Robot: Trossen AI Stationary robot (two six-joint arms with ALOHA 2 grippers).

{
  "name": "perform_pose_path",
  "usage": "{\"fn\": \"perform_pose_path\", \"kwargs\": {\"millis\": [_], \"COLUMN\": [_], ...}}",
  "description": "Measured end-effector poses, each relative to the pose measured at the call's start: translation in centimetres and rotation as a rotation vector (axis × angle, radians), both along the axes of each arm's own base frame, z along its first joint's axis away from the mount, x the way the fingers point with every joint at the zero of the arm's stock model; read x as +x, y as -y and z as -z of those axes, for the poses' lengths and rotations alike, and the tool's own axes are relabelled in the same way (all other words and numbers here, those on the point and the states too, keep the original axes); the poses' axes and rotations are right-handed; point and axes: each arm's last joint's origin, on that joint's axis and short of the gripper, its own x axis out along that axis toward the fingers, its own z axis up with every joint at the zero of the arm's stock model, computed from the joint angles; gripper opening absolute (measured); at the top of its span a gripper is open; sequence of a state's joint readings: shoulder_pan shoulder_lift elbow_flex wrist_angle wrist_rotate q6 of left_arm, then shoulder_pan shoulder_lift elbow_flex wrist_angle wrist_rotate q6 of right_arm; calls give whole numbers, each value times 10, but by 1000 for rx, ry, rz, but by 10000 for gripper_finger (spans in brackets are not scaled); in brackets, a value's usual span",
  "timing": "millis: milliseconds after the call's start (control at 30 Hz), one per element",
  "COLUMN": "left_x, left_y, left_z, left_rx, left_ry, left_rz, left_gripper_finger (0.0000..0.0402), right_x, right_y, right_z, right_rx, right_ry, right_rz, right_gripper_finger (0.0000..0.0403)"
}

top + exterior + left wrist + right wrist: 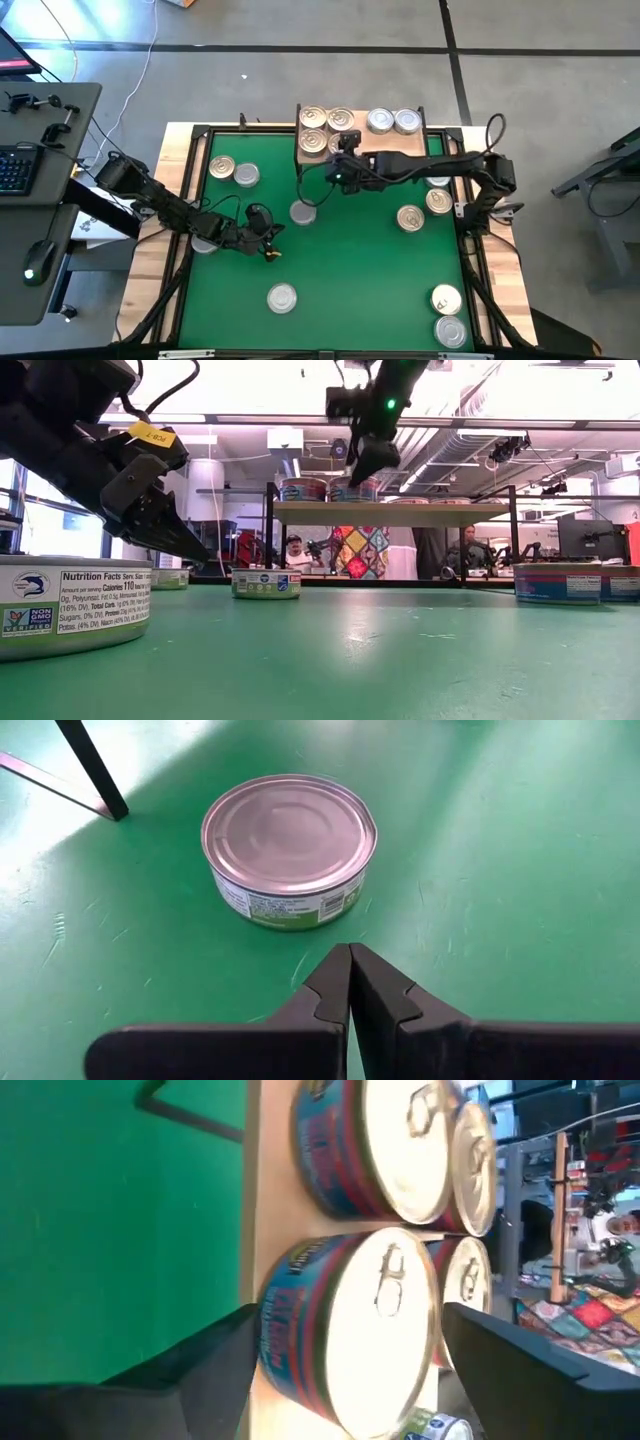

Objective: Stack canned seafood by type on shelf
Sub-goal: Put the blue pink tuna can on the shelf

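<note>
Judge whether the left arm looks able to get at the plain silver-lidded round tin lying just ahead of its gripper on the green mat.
Probably yes. The left gripper points at the silver-lidded tin with only bare green mat between them. Its fingers are shut, though, so they would have to open first.

Can just ahead of the shut left jaws: brushed silver-grey metal lid, dull sheen, paper label wrapped round the side. Mat beneath: green, matt, faintly scuffed. Left gripper: black matt plastic, moulded.

Cans between the parted right jaws: pale golden lids, glossy, pull-tabs of metal; printed blue-and-red side bands. Shelf under them: light wood, smooth, unvarnished look. Surface edge: pale wood grain noted.
</note>
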State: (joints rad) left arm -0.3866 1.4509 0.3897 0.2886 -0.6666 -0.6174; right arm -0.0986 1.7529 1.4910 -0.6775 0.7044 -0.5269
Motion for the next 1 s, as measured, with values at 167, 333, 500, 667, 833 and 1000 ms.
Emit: {"fn": "perform_pose_path", "kwargs": {"millis": [167,333,500,667,833,1000], "left_x": [0,0,0,0,0,0], "left_y": [0,0,0,0,0,0], "left_z": [0,0,0,0,0,0], "left_rx": [0,0,0,0,2,3], "left_ry": [0,0,1,0,0,1], "left_rz": [0,0,0,-1,-1,-3], "left_gripper_finger": [0,0,0,0,0,0], "right_x": [-21,-45,-48,-41,-36,-30], "right_y": [-7,1,17,32,44,49], "right_z": [-32,-48,-39,-24,-11,-7], "right_rx": [192,463,602,607,540,517], "right_ry": [127,187,168,132,99,120], "right_rz": [-96,-105,-56,-9,69,78], "right_gripper_finger": [260,179,75,6,21,16]}}
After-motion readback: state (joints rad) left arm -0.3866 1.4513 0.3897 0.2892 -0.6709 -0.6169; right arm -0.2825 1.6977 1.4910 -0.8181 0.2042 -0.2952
